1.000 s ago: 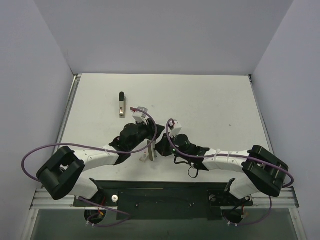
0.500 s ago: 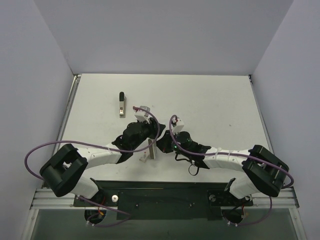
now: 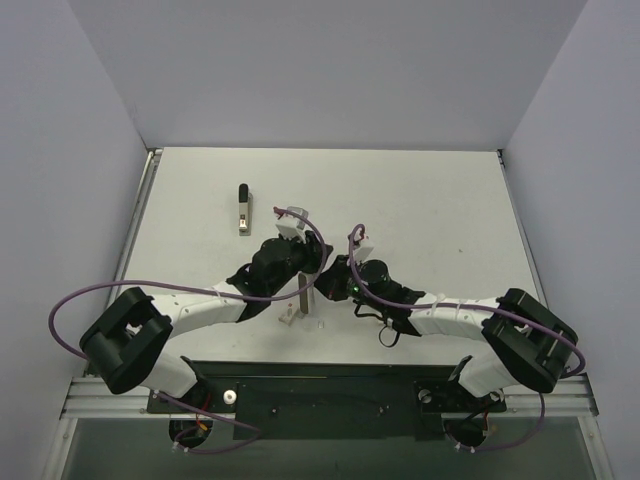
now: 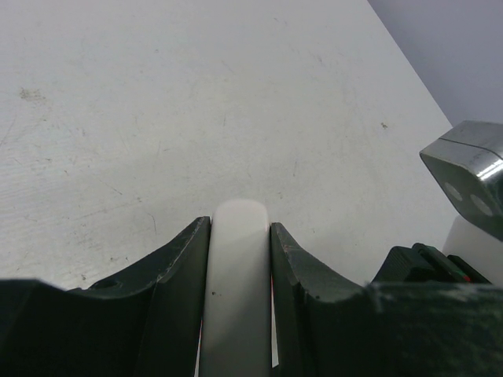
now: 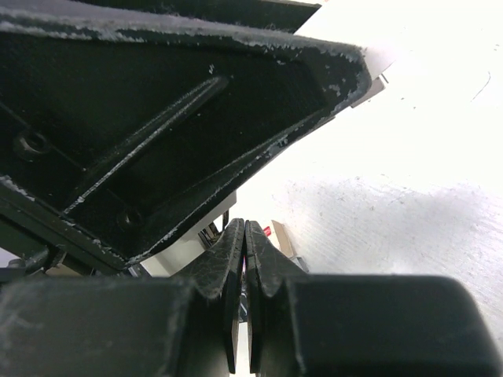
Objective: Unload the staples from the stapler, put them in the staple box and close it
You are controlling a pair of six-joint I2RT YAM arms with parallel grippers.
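The white stapler (image 3: 301, 300) is held in the air above the table's near middle, a thin upright bar over a small base. My left gripper (image 3: 307, 270) is shut on it; in the left wrist view its white rounded body (image 4: 236, 298) fills the gap between the fingers (image 4: 177, 267). A shiny metal part (image 4: 471, 177) shows at the right there. My right gripper (image 3: 326, 283) is shut with nothing in it, its tips (image 5: 245, 225) right beside the stapler's white body (image 5: 192, 250) and below the left gripper's black housing (image 5: 157, 118). The staples are hidden.
A small black and tan tool (image 3: 243, 207) lies on the table (image 3: 430, 200) at the far left of the arms. A small red and tan piece (image 5: 279, 238) shows just past the right fingertips. Grey walls enclose the table on three sides.
Both wrists have shifted slightly right and toward the far side. The right gripper has drawn in closer to the stapler. The stapler stays upright in the left grip.
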